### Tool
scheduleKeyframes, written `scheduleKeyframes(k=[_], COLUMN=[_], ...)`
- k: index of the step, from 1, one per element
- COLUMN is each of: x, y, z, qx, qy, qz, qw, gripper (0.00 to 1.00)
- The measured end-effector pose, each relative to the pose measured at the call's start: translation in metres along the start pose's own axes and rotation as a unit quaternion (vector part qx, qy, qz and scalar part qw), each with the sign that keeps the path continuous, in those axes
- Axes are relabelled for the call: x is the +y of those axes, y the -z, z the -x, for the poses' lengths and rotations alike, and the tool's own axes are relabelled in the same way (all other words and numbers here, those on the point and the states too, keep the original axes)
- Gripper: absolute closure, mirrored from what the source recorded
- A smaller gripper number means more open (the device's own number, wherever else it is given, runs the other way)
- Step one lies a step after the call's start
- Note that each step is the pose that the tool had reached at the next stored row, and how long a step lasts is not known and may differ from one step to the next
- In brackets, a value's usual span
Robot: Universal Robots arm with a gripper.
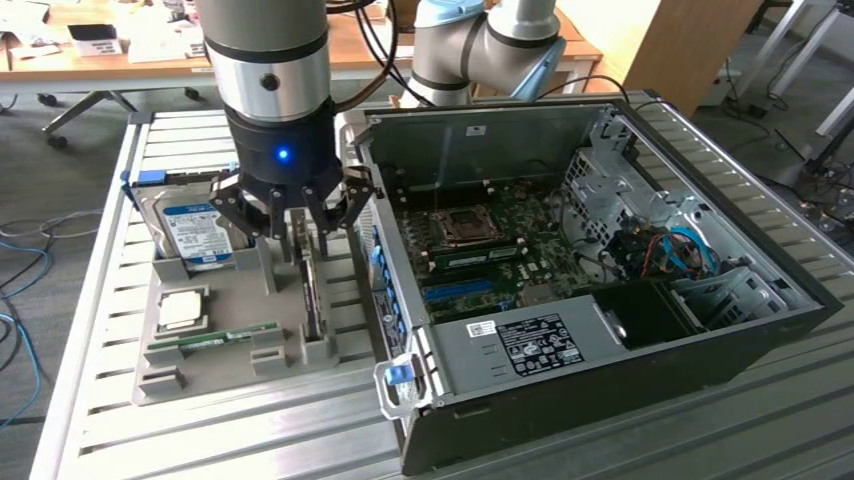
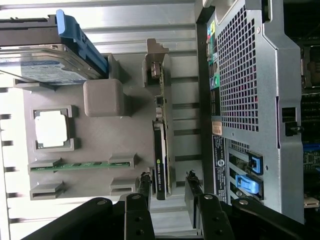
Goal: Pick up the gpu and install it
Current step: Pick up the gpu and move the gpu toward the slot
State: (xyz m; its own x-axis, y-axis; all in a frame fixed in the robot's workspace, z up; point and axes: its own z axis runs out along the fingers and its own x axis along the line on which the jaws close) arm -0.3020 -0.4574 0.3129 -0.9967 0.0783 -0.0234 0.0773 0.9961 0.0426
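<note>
The gpu (image 1: 310, 295) stands on its edge in a slot of the grey holder tray (image 1: 234, 295), beside the open computer case (image 1: 601, 250). In the wrist view the gpu (image 2: 161, 145) shows edge-on as a thin dark card, with its metal bracket at the end farthest from the fingers. My gripper (image 1: 302, 238) hangs straight above the card. In the wrist view my gripper (image 2: 167, 184) is open, with one finger on each side of the card's dark end and a small gap at both sides. Nothing is held.
The tray (image 2: 100, 142) also holds a hard drive with a blue label (image 1: 194, 232), a square processor (image 1: 183, 308) and a green RAM stick (image 1: 214, 340). The case's perforated rear wall (image 2: 250, 75) stands close beside the card. The motherboard (image 1: 481, 250) lies exposed inside the case.
</note>
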Motion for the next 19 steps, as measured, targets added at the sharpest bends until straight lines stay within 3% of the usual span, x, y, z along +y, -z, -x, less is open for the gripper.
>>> scheduleKeyframes(k=[19], x=[-0.0002], y=[-0.0054], z=[-0.0001], qx=[0.0], qy=[0.0], qz=[0.0], qw=[1.0], gripper=[0.58])
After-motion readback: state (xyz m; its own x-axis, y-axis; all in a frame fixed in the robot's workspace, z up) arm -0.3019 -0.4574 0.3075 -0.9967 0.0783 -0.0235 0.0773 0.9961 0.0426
